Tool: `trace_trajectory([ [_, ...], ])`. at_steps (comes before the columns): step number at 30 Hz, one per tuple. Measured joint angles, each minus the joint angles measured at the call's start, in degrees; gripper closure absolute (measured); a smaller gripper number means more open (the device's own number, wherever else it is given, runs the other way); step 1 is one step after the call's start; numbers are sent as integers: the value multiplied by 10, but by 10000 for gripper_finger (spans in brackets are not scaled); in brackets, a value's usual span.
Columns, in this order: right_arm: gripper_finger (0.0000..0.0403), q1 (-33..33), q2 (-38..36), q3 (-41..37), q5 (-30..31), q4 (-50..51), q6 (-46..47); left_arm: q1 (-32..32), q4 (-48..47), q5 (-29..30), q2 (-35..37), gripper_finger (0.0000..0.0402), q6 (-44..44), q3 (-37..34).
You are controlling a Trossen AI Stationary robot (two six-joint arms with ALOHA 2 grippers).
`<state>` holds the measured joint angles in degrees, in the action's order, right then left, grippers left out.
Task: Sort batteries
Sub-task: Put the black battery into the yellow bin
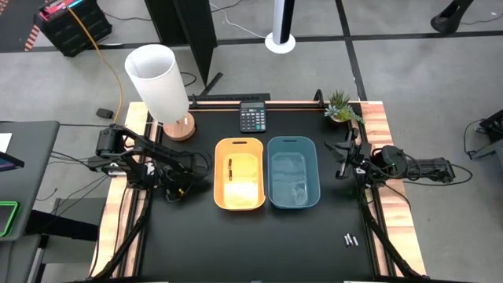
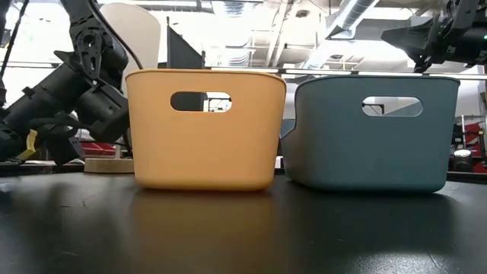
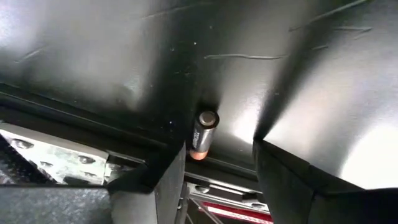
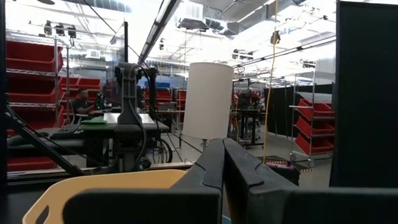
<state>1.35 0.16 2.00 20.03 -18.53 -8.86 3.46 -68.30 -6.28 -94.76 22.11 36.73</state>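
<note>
Now left gripper (image 3: 214, 171) low, astride battery (image 3: 203, 134).

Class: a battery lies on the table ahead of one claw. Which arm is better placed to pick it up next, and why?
Left. Its open claw sits low with the battery just ahead of its fingers; the right claw is shut, raised beside the blue bin.

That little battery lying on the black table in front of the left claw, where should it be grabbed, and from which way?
Probably around the middle of its dark body. The battery lies flat on the table, a slim cylinder with its copper end toward the left gripper, whose fingers stand open on either side. Coming down from above, with a finger on each long side, should stop it rolling away or slipping out endwise.
</note>
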Motion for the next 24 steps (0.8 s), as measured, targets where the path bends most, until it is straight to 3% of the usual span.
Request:
trace_trajectory([
  [7,378,0,0,0,0,1,0,0,20,-5,1,236,1,-14],
  [24,378,0,0,0,0,1,-2,0,51,-11,1,367,33,-12],
])
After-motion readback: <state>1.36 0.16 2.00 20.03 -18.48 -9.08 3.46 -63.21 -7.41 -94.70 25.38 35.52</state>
